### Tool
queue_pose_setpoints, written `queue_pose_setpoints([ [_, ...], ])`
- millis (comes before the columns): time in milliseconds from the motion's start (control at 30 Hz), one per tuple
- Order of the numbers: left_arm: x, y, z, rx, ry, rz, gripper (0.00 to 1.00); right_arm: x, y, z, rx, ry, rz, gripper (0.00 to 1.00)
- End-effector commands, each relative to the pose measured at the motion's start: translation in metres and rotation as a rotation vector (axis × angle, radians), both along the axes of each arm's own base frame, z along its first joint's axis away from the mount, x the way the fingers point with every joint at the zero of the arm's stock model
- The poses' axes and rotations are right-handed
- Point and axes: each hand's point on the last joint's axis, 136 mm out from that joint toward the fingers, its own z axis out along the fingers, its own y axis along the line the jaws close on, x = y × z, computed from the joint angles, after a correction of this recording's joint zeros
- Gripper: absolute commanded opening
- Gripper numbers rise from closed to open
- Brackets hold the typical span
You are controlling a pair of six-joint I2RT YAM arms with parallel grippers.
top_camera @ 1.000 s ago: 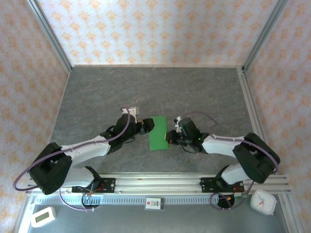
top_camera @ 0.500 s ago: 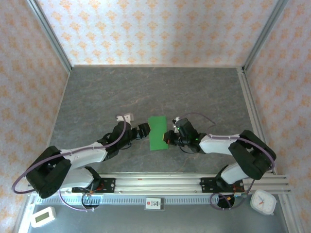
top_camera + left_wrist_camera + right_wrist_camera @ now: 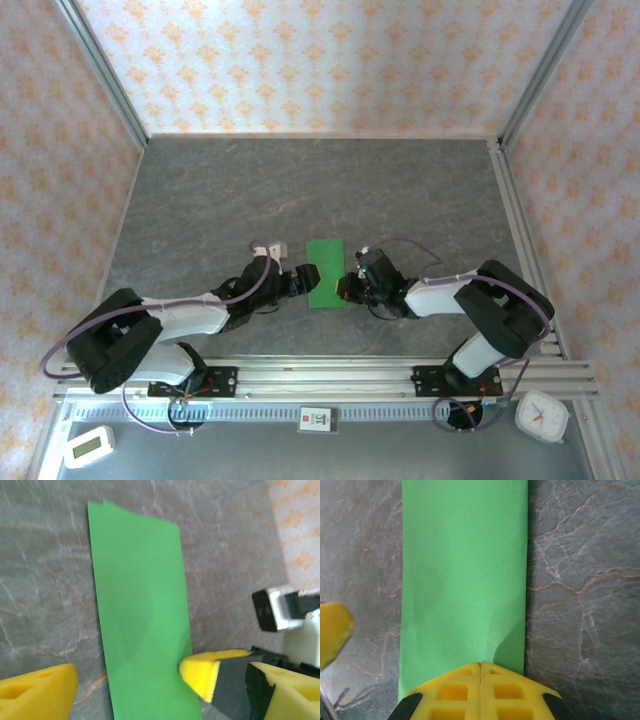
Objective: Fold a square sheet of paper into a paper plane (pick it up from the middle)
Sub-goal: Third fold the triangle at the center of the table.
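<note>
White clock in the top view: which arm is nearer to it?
Right. The right arm's base stands left of the white clock, at the same end of the rail. The left arm's base is at the rail's other end, near a small white device.

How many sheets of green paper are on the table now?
1. The green paper lies on the table, between the left fingers and the right fingers. A sheet hidden beneath it cannot be excluded.
</note>
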Motion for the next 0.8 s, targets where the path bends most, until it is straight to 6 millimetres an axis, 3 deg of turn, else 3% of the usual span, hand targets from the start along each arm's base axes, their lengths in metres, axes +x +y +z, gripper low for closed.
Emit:
queue_pose_setpoints([
  [0, 0.004, -0.016, 0.01, -0.04, -0.016, -0.032, 0.88, -0.006, -0.013, -0.018, -0.047, 0.036, -0.04, 0.0],
  [467, 0.013, -0.035, -0.002, 0.001, 0.005, -0.068, 0.88, -0.012, -0.016, -0.023, -0.04, 0.052, -0.043, 0.0],
  [767, 0.016, -0.025, -0.013, 0.085, 0.032, 0.002, 0.88, -0.014, -0.016, -0.022, -0.03, 0.051, -0.04, 0.0],
])
